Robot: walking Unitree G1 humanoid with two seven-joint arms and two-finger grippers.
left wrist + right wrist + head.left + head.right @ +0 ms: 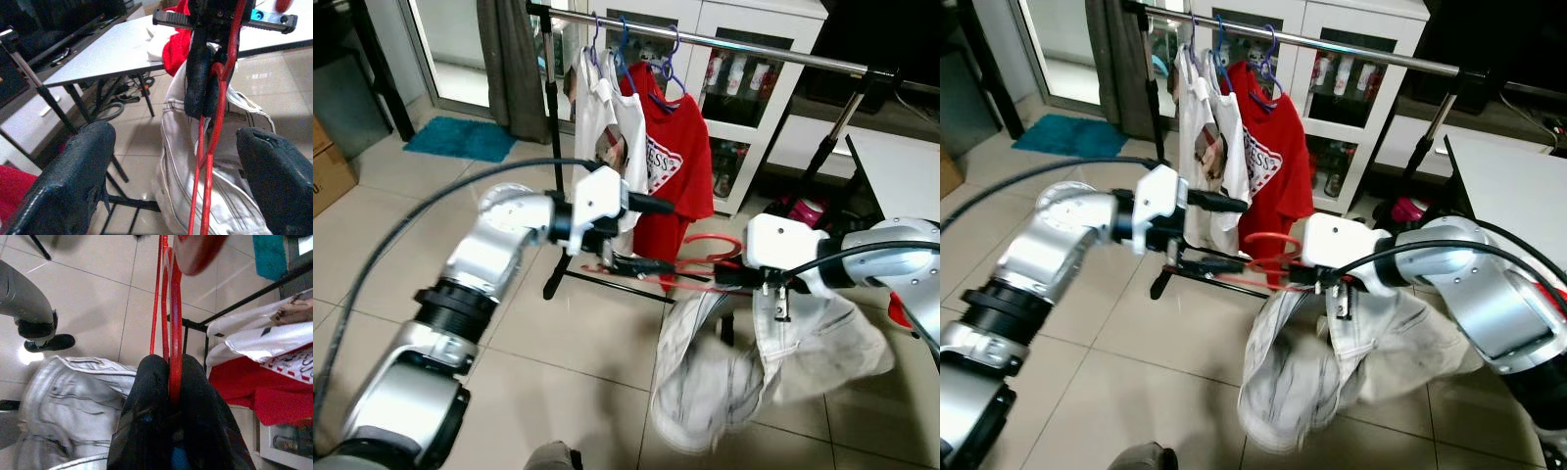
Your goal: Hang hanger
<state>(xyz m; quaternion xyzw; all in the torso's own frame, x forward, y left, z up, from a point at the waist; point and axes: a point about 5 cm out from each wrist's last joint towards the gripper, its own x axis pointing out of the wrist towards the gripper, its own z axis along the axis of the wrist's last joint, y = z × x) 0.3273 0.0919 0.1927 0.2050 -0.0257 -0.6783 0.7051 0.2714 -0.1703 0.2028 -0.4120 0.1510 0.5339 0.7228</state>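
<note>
right gripper [168,387] fingers clamped on red hanger [700,257] carrying pale trousers [744,362], low before the rail [773,49] | left gripper [171,161] fingers wide, flanking hanger | advice: lift level, keep hook upright, aim for bare rail beside red shirt [671,176]

My left gripper [651,235] reaches forward from a bent silver arm with its two black fingers [73,181] spread wide apart, while my right gripper [168,387], stretched inward from the right, has its fingers pinched tight together.
</note>
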